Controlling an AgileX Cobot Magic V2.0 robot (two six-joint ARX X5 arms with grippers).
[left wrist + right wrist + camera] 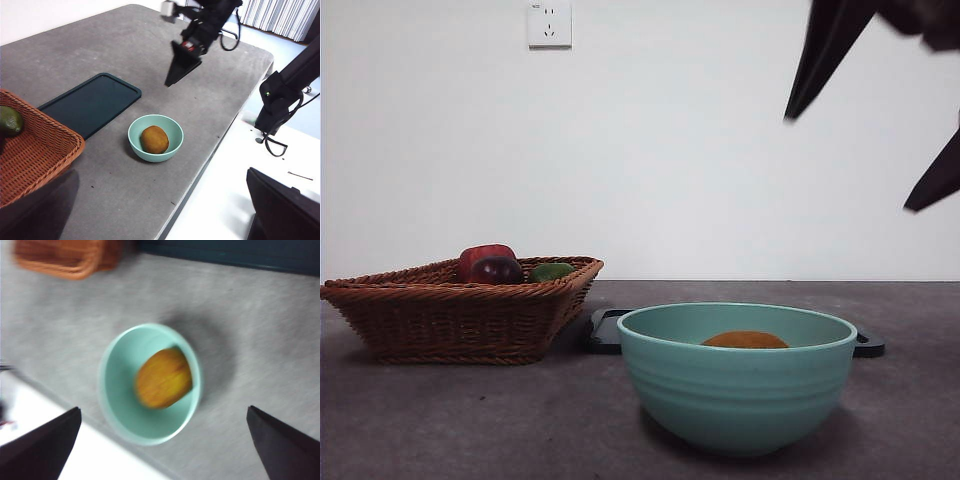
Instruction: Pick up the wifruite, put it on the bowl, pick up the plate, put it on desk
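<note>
The orange-brown wifruite (154,139) lies inside the teal bowl (136,141), also seen as wifruite (745,340) in bowl (735,395) and, blurred, wifruite (164,378) in bowl (112,390). The plate (90,102), a dark rectangular tray, lies flat on the desk (150,45) behind the bowl; its edge (605,332) shows in the front view. My right gripper (848,163) hangs open and empty high above the bowl, toward its right side. My left gripper (162,175) is open, empty, and far back from the bowl.
A brown wicker basket (450,315) stands left of the bowl with a dark red fruit (496,269) and a green fruit (551,271) in it. The desk's edge (200,175) runs close by the bowl. A wall socket (549,24) is on the back wall.
</note>
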